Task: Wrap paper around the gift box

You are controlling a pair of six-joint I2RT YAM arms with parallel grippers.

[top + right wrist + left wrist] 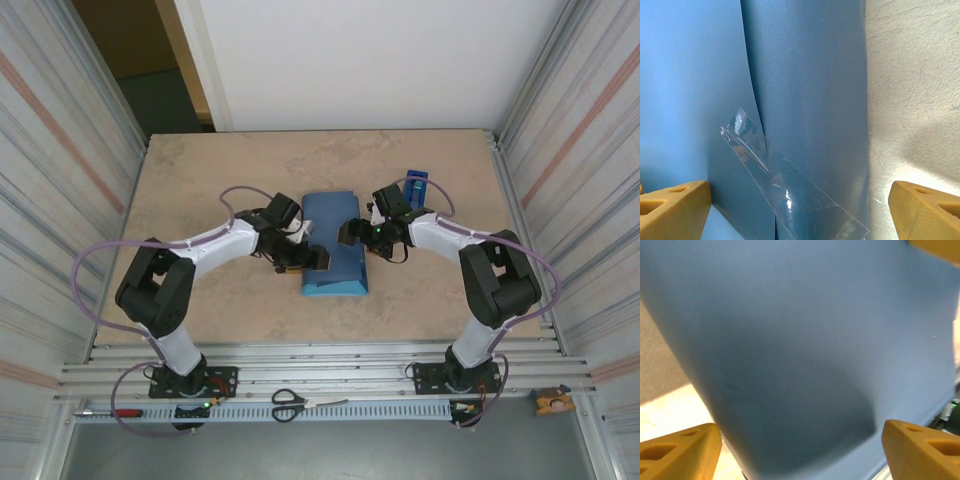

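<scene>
The paper (pixel 333 245) lies folded into a blue bundle at mid-table, and the gift box is hidden inside it. In the right wrist view two overlapping flaps of the paper (pixel 805 90) are crossed by a strip of clear tape (pixel 785 185). My left gripper (pixel 308 256) hovers at the bundle's left front, its orange fingers (pixel 680 452) spread wide over the paper (pixel 805 340). My right gripper (pixel 350 232) sits at the bundle's right side, open, and its fingers (pixel 925 210) straddle the taped seam without gripping anything.
A blue tape dispenser (pixel 416 185) stands behind the right gripper. Scissors (pixel 290 403) and a red-handled tool (pixel 125 411) lie on the front rail, with a small yellow object (pixel 553 402) at the far right. Corrugated walls close in both sides.
</scene>
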